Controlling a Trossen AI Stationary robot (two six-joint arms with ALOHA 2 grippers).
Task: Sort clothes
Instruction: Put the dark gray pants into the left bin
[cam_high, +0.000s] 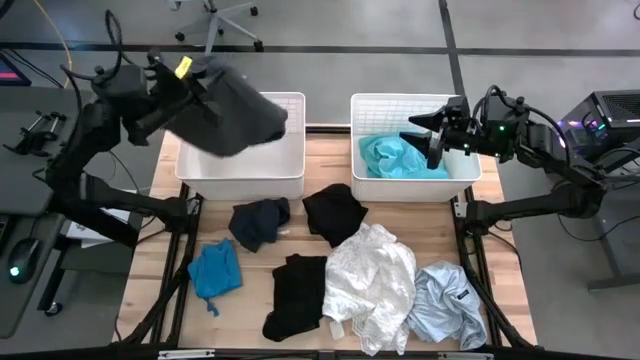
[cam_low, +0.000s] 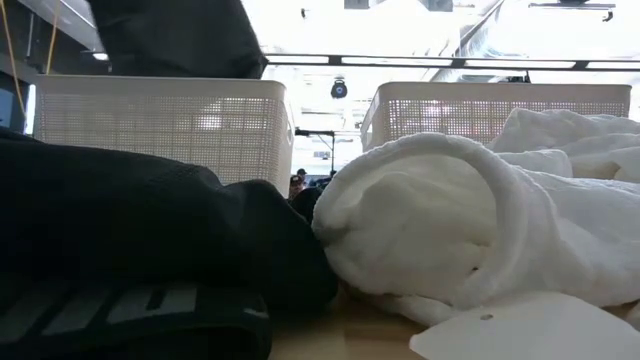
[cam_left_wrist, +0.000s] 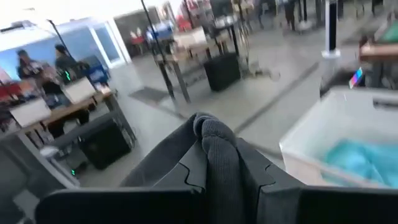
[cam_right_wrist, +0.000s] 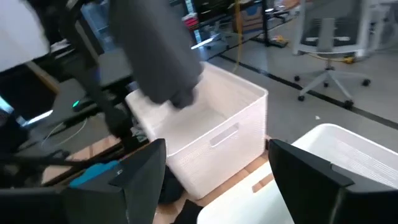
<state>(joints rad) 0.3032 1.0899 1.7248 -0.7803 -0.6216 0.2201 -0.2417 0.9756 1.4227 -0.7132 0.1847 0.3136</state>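
My left gripper (cam_high: 192, 84) is shut on a dark grey garment (cam_high: 232, 118) held above the left white basket (cam_high: 292, 178); the garment also shows in the low view (cam_low: 175, 35) and the right wrist view (cam_right_wrist: 155, 56). My right gripper (cam_high: 436, 128) is open and empty above the right white basket (cam_high: 470, 172), which holds a teal garment (cam_high: 398, 156). On the table lie a navy garment (cam_high: 258, 222), two black ones (cam_high: 333, 212) (cam_high: 298, 295), a bright blue one (cam_high: 215, 270), a white one (cam_high: 370, 285) and a pale grey-blue one (cam_high: 450, 305). My left gripper pinches a bunched fold of the dark grey garment (cam_left_wrist: 214, 140) between its two fingers; several layers stick out past the fingertips. The garment is lifted clear and hangs slack below the gripper, over the left basket.
The two baskets stand side by side at the table's far edge, with a gap of bare wood (cam_high: 328, 150) between them. The loose garments fill the table's middle and near part. Beyond the table are office chairs, desks and people in the room.
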